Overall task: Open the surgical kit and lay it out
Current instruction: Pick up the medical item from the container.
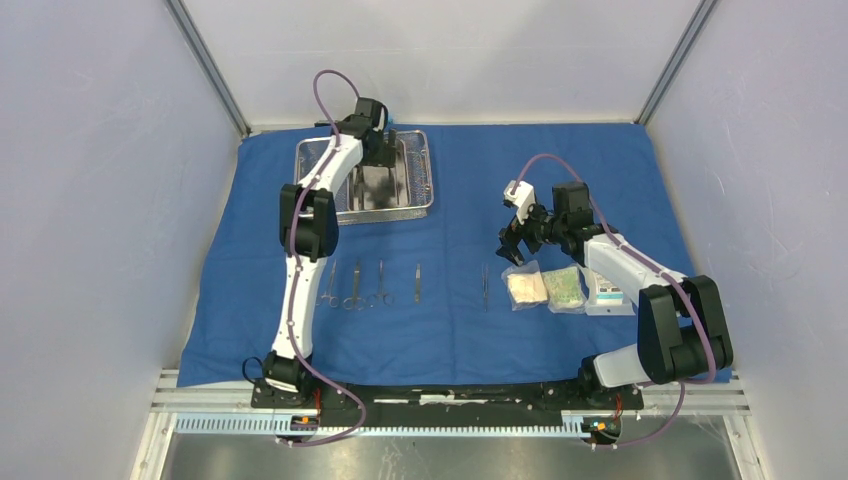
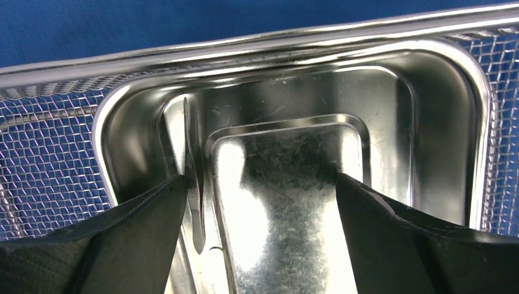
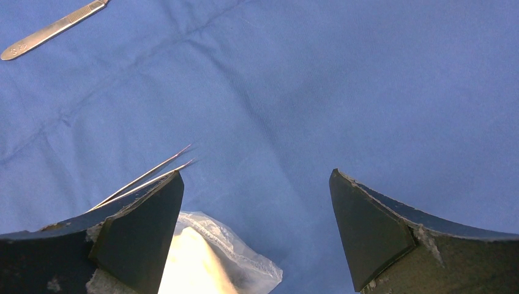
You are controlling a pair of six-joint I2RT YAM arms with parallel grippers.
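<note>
Rectangular wire-mesh steel tray [image 1: 428,170] sits far left on the large blue cloth wrap [image 1: 470,340], with the smaller steel pan [image 2: 379,122] nested inside it. One slim metal instrument [image 2: 193,184] lies along the pan's left inner wall. My left fingers [image 2: 134,226] hang spread over the pan, gripping nothing. My right fingers [image 3: 141,226] are spread and empty above the cloth, beside the pointed tweezers [image 3: 147,174]. Three clear packets [image 1: 565,288] and scissors-like instruments [image 1: 355,285] lie in a row. The cloth covers the worktop, with pale walls around.
</note>
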